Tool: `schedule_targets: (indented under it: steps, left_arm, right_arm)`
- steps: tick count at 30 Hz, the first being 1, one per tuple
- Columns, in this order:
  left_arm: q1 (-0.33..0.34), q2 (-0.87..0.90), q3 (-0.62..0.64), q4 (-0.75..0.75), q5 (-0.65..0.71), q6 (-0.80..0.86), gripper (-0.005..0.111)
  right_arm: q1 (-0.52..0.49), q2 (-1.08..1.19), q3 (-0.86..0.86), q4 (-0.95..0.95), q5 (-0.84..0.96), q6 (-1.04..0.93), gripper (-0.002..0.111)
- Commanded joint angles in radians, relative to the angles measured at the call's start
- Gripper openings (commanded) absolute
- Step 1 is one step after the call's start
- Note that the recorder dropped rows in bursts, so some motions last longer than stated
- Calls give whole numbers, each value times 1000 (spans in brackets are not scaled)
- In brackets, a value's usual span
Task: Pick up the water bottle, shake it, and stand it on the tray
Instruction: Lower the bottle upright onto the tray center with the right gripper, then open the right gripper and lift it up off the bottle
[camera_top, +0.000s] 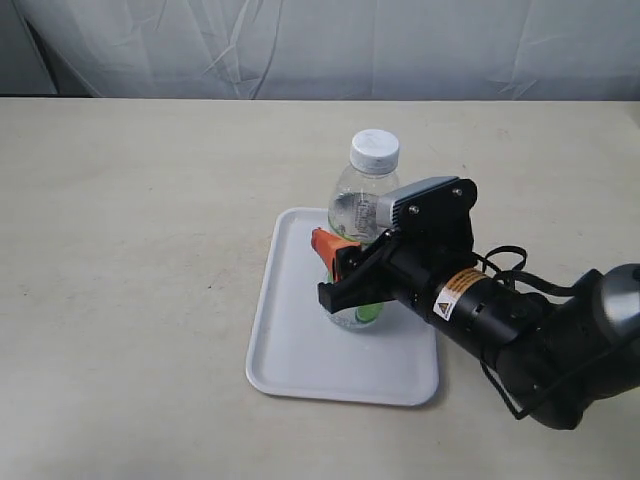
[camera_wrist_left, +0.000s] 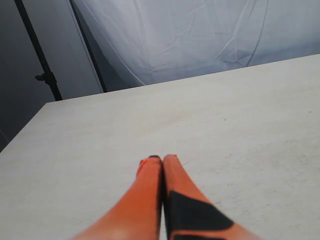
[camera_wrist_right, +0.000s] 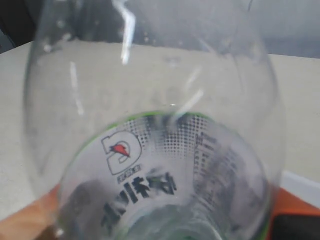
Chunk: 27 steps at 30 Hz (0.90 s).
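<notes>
Only the exterior view shows us the whole water bottle (camera_top: 365, 190), clear with a white cap, standing upright mid-tray on the white tray (camera_top: 300, 350). The right gripper (camera_top: 338, 272) clasps it, and its arm, entering from four o'clock, covers most of the label. The right wrist view fills with blurred plastic. The left gripper (camera_wrist_left: 162, 162), fingers pressed together, overlooks the table (camera_wrist_left: 225, 115).

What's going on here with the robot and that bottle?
The right end effector is clamped around the middle of the water bottle, holding it upright over the tray. The bottle's base looks to be at or just above the tray surface; I cannot tell whether it is fully set down. The left end effector is shut and empty, over the bare table.
</notes>
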Motion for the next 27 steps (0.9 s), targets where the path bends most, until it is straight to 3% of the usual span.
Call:
schedule_targets:
  steps: [1,7,9,11,16,18,27]
  left_arm:
    - [0,-5,4,-4,-4,-4,0]
    - [0,-5,4,-4,-4,-4,0]
    - [0,-5,4,-4,-4,-4,0]
    - [0,-5,4,-4,-4,-4,0]
    - [0,-5,4,-4,-4,-4,0]
    - [0,-5,4,-4,-4,-4,0]
    - [0,-5,4,-4,-4,-4,0]
  right_arm:
    - [-2,-4,-2,24,-19,3,-1]
    - [-2,-4,-2,6,-7,3,0]
    - [-2,-4,-2,-4,-5,3,7]
    - [-2,-4,-2,-14,-5,3,23]
    - [-2,-4,-2,-2,-5,5,84]
    - [-2,-4,-2,-2,-5,2,102]
    - [-2,-30,-2,-27,-52,-7,104]
